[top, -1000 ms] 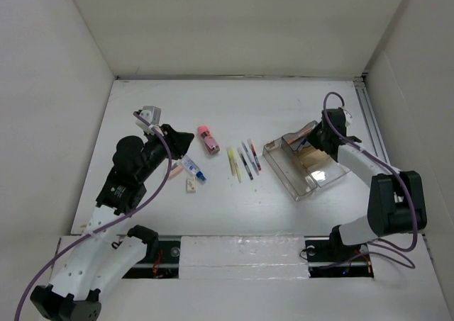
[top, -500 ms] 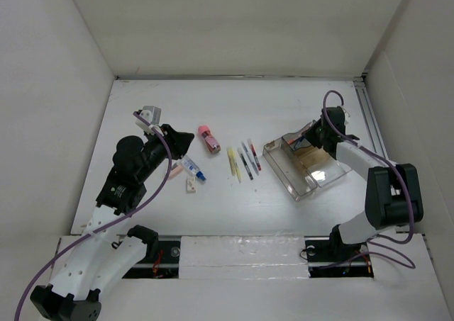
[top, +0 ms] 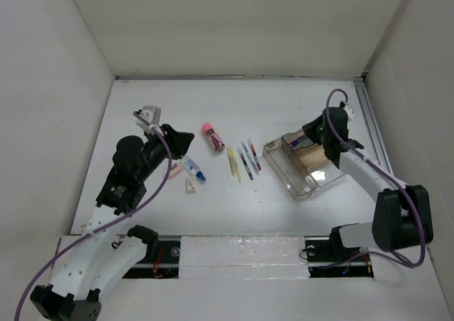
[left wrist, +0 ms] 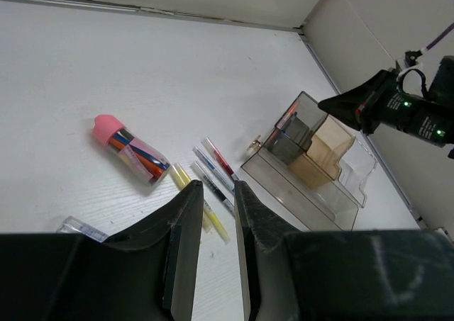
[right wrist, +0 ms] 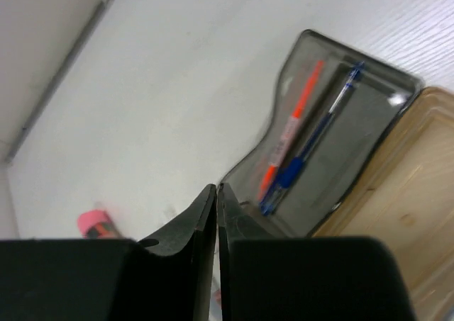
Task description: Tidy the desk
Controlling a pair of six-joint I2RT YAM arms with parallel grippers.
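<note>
The white desk (top: 284,98) holds a clear compartment tray (top: 306,188) at the right. In the right wrist view an orange pen (right wrist: 291,133) and a blue pen (right wrist: 316,133) lie in the tray's (right wrist: 292,71) dark compartment. My right gripper (top: 311,132) hovers over the tray's far end, and its jaws (right wrist: 216,188) are pressed together with nothing in them. My left gripper (top: 186,141) hangs over the desk's left half, its fingers (left wrist: 218,186) a little apart and empty. Ahead of it lie a pink-capped tube (left wrist: 131,149), a yellow highlighter (left wrist: 216,223) and loose pens (left wrist: 216,166).
Near the left gripper lie a blue-tipped item (top: 193,169) and a small beige piece (top: 191,185). White walls close the desk at the left, back and right. A metal rail (top: 370,119) runs along the right edge. The tray (left wrist: 319,186) stands past the pens.
My right gripper has risen a little over the tray's far end, and its elbow has swung outward. The pink-capped tube has shifted slightly right. The left arm is still.
</note>
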